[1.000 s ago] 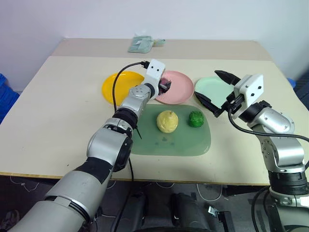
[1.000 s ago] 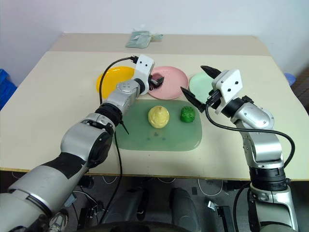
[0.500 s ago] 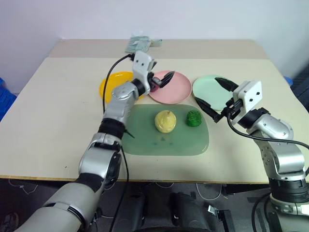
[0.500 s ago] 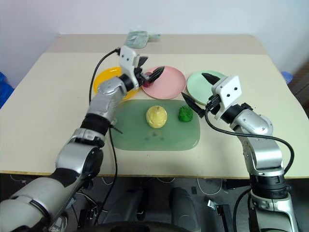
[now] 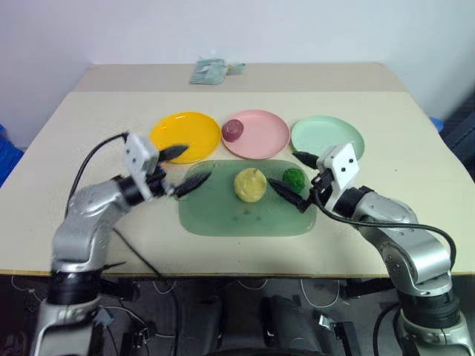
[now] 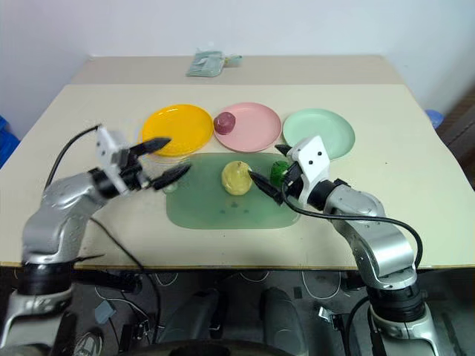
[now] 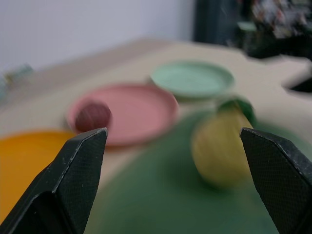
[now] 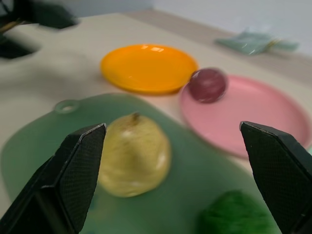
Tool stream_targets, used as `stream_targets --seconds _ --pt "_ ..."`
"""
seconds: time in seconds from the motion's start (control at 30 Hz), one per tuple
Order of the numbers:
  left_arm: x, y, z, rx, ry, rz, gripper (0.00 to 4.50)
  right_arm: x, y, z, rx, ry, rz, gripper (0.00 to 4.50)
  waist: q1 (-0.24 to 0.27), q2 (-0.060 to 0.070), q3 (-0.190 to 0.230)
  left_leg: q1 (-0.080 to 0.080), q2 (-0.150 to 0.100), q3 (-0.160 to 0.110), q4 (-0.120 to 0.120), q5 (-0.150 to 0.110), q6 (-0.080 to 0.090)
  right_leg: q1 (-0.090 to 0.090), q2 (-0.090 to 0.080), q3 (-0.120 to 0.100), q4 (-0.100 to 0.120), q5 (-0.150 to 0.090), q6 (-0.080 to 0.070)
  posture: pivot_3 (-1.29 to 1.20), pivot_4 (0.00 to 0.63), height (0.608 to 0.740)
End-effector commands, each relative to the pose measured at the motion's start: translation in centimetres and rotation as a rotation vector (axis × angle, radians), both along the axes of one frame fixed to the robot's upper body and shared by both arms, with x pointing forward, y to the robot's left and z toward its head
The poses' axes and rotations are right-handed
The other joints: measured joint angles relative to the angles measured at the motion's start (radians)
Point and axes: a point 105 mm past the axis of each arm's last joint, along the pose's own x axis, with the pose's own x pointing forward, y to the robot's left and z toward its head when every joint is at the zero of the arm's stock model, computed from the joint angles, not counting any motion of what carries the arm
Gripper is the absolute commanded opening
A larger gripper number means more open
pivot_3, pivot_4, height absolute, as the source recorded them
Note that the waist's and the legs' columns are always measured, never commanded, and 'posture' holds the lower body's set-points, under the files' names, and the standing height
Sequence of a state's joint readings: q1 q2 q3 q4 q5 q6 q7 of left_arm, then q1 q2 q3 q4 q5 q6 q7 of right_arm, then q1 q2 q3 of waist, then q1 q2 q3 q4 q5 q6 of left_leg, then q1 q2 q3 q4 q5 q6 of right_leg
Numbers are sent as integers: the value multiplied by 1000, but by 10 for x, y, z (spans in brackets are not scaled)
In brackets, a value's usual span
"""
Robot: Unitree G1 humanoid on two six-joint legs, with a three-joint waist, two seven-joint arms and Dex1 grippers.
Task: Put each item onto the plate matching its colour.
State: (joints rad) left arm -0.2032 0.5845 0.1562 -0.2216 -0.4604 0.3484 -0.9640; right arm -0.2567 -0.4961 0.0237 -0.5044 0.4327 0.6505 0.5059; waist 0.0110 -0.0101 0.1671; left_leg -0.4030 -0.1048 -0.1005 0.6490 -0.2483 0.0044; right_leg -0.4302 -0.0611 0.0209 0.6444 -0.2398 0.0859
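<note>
The dark red-purple item (image 5: 233, 130) lies on the pink plate (image 5: 263, 137), near its left rim. On the green tray the pale yellow pear-shaped item (image 5: 250, 185) stands beside the dark green item (image 5: 295, 178). The yellow plate (image 5: 185, 133) and the mint green plate (image 5: 327, 136) are bare. My left gripper (image 5: 183, 167) is open and holds nothing, at the tray's left end in front of the yellow plate. My right gripper (image 5: 283, 168) is open at the dark green item, its fingers either side of it in the eye view; its wrist view shows that item (image 8: 236, 214) low and close.
The translucent green tray (image 5: 245, 216) lies in front of the three plates. A crumpled pale green packet (image 5: 211, 70) sits at the table's far edge. Bare tabletop extends on the left and the right.
My left gripper has drawn back from the pink plate to the tray's left end; the red-purple item stays on the plate. My right gripper has moved left and down to the dark green item.
</note>
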Motion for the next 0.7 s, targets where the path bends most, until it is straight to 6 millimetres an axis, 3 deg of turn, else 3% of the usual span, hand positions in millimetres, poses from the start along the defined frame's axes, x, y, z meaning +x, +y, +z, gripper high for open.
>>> stream_targets --seconds 0.03,0.27,0.37,0.5,0.7 --pt "-14 -5 17 9 -94 -53 4453 1 13 5 21 -7 44 4500 7 0 0 0 0 0 0 0 0 0 0 0 0 0 0 0 150 740" --pt "-35 -9 20 6 -93 -40 4453 6 19 -1 36 24 58 4500 0 0 0 0 0 0 -1 0 1 2 -1 -1 -5 0 0 0 150 740" --pt "-37 -11 21 0 -86 -13 4453 5 16 7 43 0 56 4500 1 0 0 0 1 0 -3 0 1 1 0 -1 -5 1 1 0 150 740" --pt "-23 -26 18 3 -66 12 4453 -3 -4 22 38 -54 43 4500 11 0 1 0 1 -1 -1 0 1 2 0 -2 -5 0 0 0 150 740" --pt "27 -66 2 14 -28 3 4453 -20 -40 33 -26 -91 -44 4500 31 0 0 -1 0 -1 0 2 3 6 -1 -4 -11 2 3 0 150 740"
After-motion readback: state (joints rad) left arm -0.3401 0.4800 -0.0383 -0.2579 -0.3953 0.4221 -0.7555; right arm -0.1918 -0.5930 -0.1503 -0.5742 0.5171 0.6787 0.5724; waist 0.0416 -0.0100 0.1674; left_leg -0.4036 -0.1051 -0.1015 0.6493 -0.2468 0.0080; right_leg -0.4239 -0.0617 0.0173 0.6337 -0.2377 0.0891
